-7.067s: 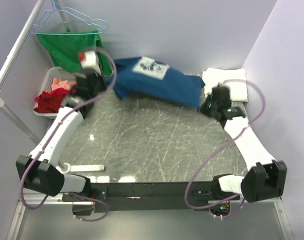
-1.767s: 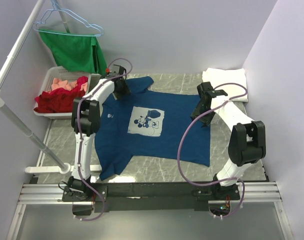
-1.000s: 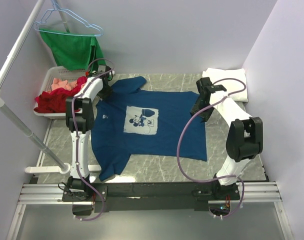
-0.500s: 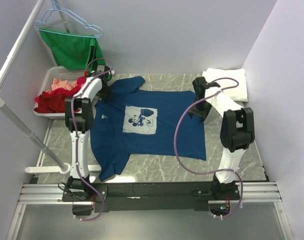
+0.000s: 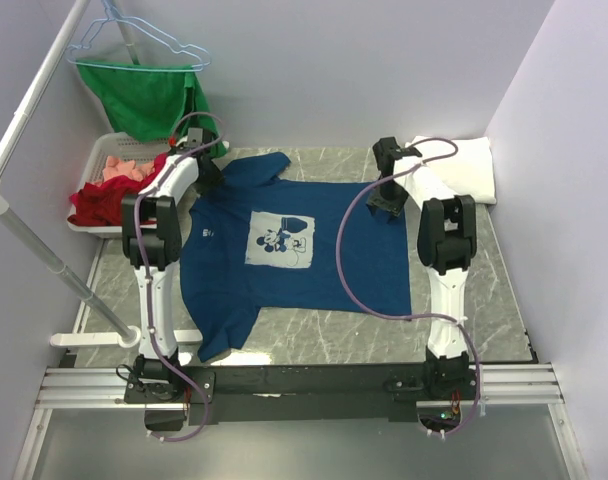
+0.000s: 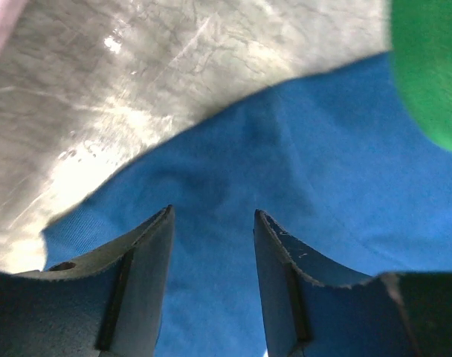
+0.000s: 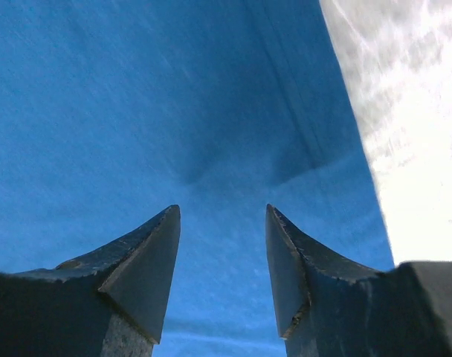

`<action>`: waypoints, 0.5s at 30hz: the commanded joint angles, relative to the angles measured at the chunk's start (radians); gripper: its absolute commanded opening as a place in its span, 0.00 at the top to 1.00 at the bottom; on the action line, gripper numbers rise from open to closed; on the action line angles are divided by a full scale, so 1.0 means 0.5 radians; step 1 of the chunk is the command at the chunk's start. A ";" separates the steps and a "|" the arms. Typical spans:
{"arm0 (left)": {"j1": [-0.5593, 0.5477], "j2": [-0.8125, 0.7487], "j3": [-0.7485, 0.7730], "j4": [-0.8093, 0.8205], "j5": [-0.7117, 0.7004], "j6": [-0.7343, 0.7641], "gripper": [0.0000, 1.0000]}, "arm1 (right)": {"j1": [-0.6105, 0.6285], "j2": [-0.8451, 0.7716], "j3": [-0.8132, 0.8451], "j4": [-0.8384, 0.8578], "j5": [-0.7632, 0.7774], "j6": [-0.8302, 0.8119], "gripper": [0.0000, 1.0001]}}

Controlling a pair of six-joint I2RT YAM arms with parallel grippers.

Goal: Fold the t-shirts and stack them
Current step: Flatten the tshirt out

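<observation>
The navy t-shirt [image 5: 294,250] lies spread flat on the surface [image 5: 484,290], its white chest print [image 5: 281,240] facing up and roughly at the middle of the cloth. No fold has been made in it yet, so the spreading looks done and the folding itself is all ahead. The left tool [image 5: 206,172] sits up and to the left of the print, over the shirt's far-left edge. Its wrist camera shows the two fingers [image 6: 140,260] standing apart with blue cloth beyond the gap and nothing pinched between them, so it reads as released. The right tool [image 5: 386,198] sits up and to the right of the print, at the shirt's far-right corner. Its fingers [image 7: 148,253] are likewise spread over a small pucker in the cloth, holding nothing. The white t-shirt [image 5: 464,165] rests further right of the print, at the back corner, in a compact bundle; whether it is properly folded I cannot tell. Judging by this, what remains is folding the navy shirt, perhaps tidying the white one, and stacking the two.
</observation>
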 commanded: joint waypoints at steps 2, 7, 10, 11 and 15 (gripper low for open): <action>-0.027 -0.298 -0.105 0.068 0.020 0.133 0.46 | -0.015 0.197 0.330 -0.183 0.078 -0.014 0.43; -0.051 -0.464 -0.261 0.050 0.023 0.182 0.46 | -0.024 0.366 0.563 -0.352 0.096 -0.026 0.43; -0.063 -0.574 -0.377 0.071 0.029 0.198 0.45 | -0.039 0.415 0.640 -0.389 0.097 -0.032 0.43; -0.063 -0.623 -0.399 0.075 0.038 0.201 0.45 | -0.045 0.431 0.668 -0.401 0.084 -0.032 0.43; -0.079 -0.716 -0.525 0.090 0.093 0.237 0.45 | -0.091 0.520 0.803 -0.462 0.063 -0.023 0.42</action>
